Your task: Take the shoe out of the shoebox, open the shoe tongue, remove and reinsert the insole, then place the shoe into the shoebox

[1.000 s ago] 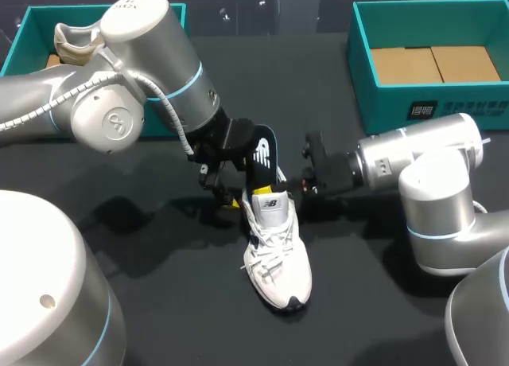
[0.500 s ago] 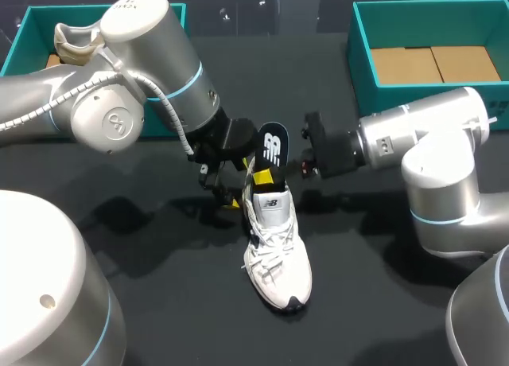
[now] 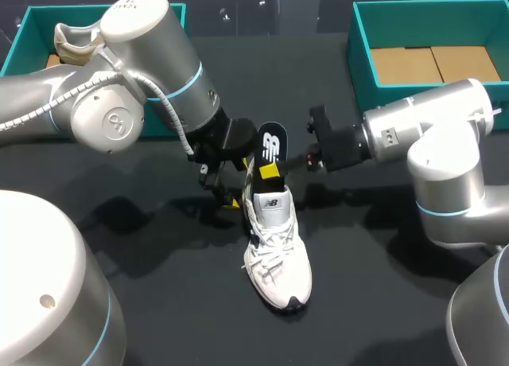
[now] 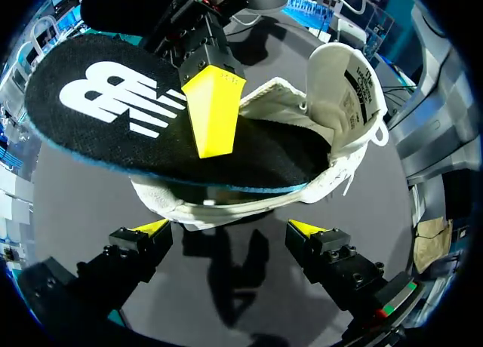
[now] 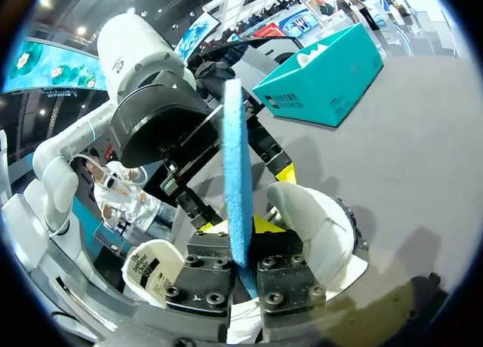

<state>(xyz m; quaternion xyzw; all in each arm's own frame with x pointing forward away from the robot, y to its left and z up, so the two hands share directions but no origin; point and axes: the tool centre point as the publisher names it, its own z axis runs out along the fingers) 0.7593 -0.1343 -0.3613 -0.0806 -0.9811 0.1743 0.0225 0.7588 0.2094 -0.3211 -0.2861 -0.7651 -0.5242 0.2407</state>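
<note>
The white shoe (image 3: 275, 247) lies on the black table, toe towards me, and the left wrist view shows its heel and tongue (image 4: 332, 83). The black insole (image 3: 272, 146) with a white logo stands partly out of the heel opening. My right gripper (image 3: 269, 172) is shut on the insole, whose blue edge (image 5: 235, 173) runs up between its fingers (image 5: 264, 225). My left gripper (image 3: 227, 192) hangs open just left of the shoe's heel, touching nothing. In the left wrist view, that gripper (image 4: 228, 230) has the insole (image 4: 128, 113) ahead of it, with the right arm's yellow finger (image 4: 211, 109) pressed on the insole.
An open teal shoebox (image 3: 359, 60) with a cardboard floor stands at the back right. A second teal box (image 3: 22, 33) at the back left holds a beige item (image 3: 73, 44). My left arm's big elbow (image 3: 119, 79) hangs over the table's left half.
The right gripper has drawn the insole up and farther out of the shoe, and its arm has pulled back to the right. The left arm and the shoe have kept still.
</note>
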